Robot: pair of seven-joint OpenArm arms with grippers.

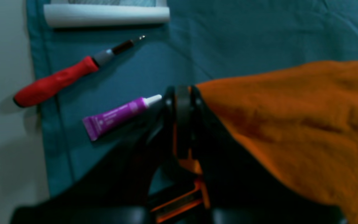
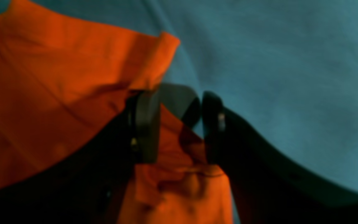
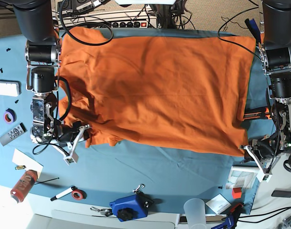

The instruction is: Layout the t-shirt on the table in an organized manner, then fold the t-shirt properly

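Left gripper (image 1: 182, 93) blurred, pinching the t-shirt (image 3: 155, 90) edge; right gripper (image 2: 179, 124) parted, straddling its hem. Wrinkled teal table (image 3: 174, 171), tools along lower frame.

one t-shirt (image 3: 155, 86), two grippers, perhaps two tape rolls

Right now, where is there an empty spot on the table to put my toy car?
The widest bare strip of table lies between the t-shirt hem and the blue tool and plastic cup. It is crowded along the near edge and near the left gripper, by the screwdriver and purple tube.
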